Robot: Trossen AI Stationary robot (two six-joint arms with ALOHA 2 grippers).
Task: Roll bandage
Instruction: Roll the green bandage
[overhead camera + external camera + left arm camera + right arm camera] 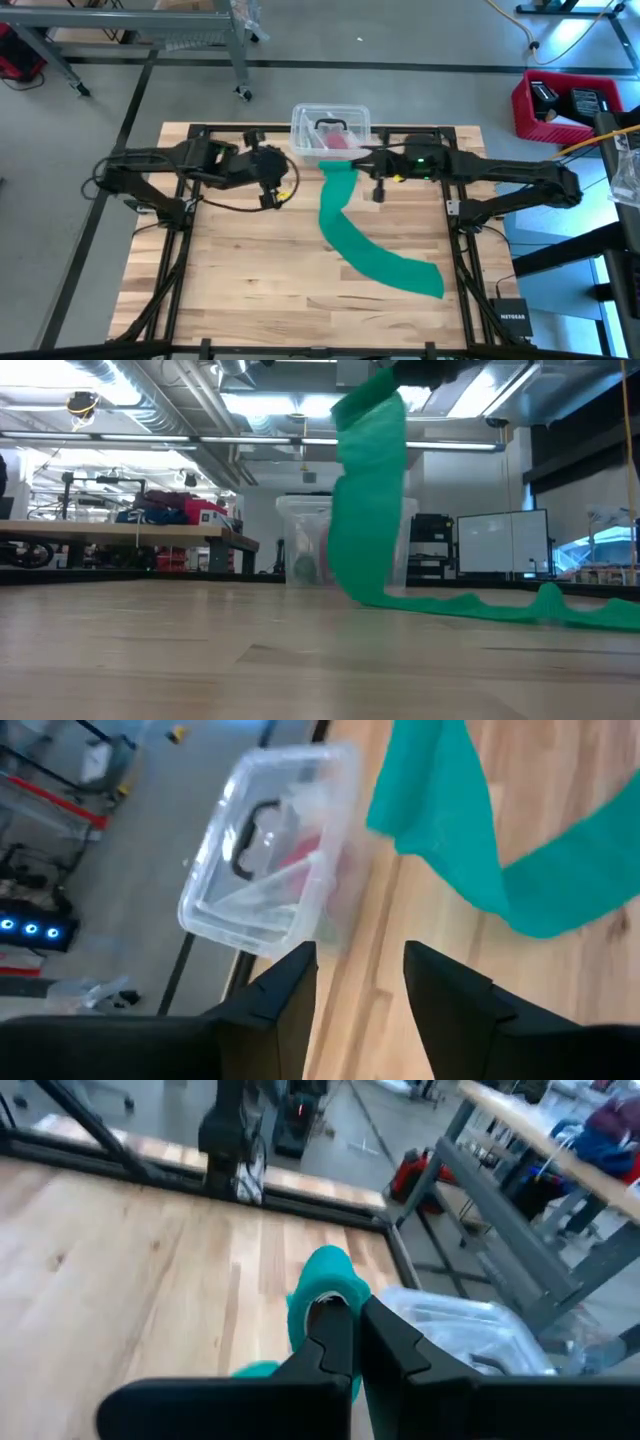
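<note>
One bandage (352,225), soft and limp, hangs from the clenched right claw (345,1342) gripping its 12 o'clock end; left claw (360,985) released.

This is a workshop or robotics lab. The wooden table (260,290) stands on a grey concrete floor (400,40), inside a black metal frame (150,75). Behind it there are workbenches (120,532) with equipment, monitors (500,542), and bare pipes and ducts (150,400) under the ceiling. A red crate (560,105) with devices stands beside.
</note>
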